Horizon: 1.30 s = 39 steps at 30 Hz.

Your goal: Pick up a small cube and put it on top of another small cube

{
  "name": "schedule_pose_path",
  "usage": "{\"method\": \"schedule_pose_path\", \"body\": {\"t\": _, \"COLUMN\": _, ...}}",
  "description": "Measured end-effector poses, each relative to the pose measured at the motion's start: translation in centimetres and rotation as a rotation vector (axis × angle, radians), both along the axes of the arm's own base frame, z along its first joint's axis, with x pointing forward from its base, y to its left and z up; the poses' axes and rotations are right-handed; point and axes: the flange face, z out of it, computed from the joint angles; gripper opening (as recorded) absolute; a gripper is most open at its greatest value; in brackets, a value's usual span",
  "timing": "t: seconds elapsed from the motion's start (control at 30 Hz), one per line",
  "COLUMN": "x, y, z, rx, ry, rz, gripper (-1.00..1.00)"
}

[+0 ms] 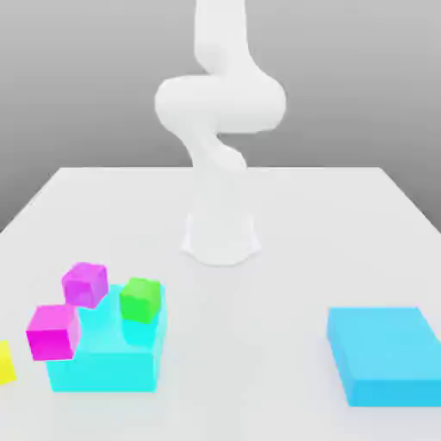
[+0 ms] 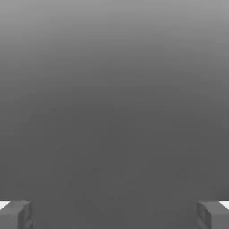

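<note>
Several small cubes cluster at the front of the exterior view's left. A green cube (image 1: 140,299) rests on a large cyan block (image 1: 108,357). A purple cube (image 1: 85,284) and a magenta cube (image 1: 53,331) overlap the block's left side; whether they stand on it or beside it I cannot tell. A yellow cube (image 1: 4,362) is cut off by the left edge. The white arm (image 1: 220,112) rises from its base at the table's middle and leaves the picture upward. In the hand view my gripper (image 2: 114,214) is open, its grey fingertips (image 2: 15,214) far apart with nothing between them, facing a plain grey background.
A flat cyan block (image 1: 383,353) lies at the front of the exterior view's right. The arm's round base (image 1: 220,239) stands mid-table. The white table (image 1: 258,362) stretches between the two cyan blocks.
</note>
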Motion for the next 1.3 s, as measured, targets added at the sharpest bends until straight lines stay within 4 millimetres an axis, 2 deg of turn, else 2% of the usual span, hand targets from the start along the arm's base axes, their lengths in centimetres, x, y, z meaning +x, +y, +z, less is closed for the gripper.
{"method": "schedule_pose_path", "body": {"t": 0.13, "x": 4.5, "y": -4.5, "z": -5.8, "rx": 0.077, "ry": 0.105, "rz": -0.099, "gripper": 0.00}}
{"method": "schedule_pose_path", "body": {"t": 0.27, "x": 7.5, "y": -9.2, "z": -12.1, "rx": 0.145, "ry": 0.202, "rz": -0.207, "gripper": 0.00}}
{"method": "schedule_pose_path", "body": {"t": 0.4, "x": 9.2, "y": -14.0, "z": -18.9, "rx": 0.206, "ry": 0.295, "rz": -0.325, "gripper": 0.00}}
{"method": "schedule_pose_path", "body": {"t": 0.5, "x": 9.5, "y": -17.6, "z": -24.2, "rx": 0.246, "ry": 0.364, "rz": -0.419, "gripper": 0.00}}
{"method": "schedule_pose_path", "body": {"t": 0.67, "x": 7.6, "y": -24.4, "z": -33.1, "rx": 0.306, "ry": 0.472, "rz": -0.607, "gripper": 0.00}}
{"method": "schedule_pose_path", "body": {"t": 0.8, "x": 5.3, "y": -27.7, "z": -40.1, "rx": 0.333, "ry": 0.561, "rz": -0.730, "gripper": 0.00}}
{"method": "schedule_pose_path", "body": {"t": 0.93, "x": 1.4, "y": -31.3, "z": -46.7, "rx": 0.351, "ry": 0.647, "rz": -0.870, "gripper": 0.00}}
{"method": "schedule_pose_path", "body": {"t": 1.0, "x": 0.4, "y": -32.1, "z": -49.7, "rx": 0.352, "ry": 0.668, "rz": -0.905, "gripper": 0.00}}
{"method": "schedule_pose_path", "body": {"t": 1.1, "x": 0.0, "y": -32.4, "z": -54.0, "rx": 0.353, "ry": 0.674, "rz": -0.915, "gripper": 0.00}}
{"method": "schedule_pose_path", "body": {"t": 1.13, "x": -0.1, "y": -32.4, "z": -54.9, "rx": 0.354, "ry": 0.674, "rz": -0.916, "gripper": -1.00}}
{"method": "schedule_pose_path", "body": {"t": 1.3, "x": -0.1, "y": -32.4, "z": -54.9, "rx": 0.354, "ry": 0.674, "rz": -0.916, "gripper": -1.00}}
